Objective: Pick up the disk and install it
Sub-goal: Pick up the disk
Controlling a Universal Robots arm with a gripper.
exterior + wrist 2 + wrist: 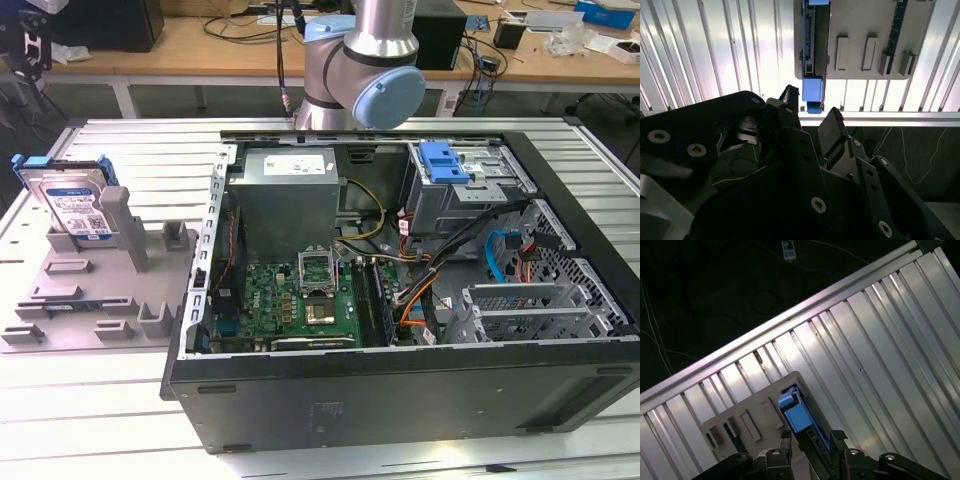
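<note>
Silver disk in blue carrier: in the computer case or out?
Out: the silver disk stands on edge in the grey plastic holder, outside the open black case.

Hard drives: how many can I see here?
1. The disk stands on edge in the grey holder at the exterior view's left, outside the computer case. The drive cage inside may hide others.
</note>
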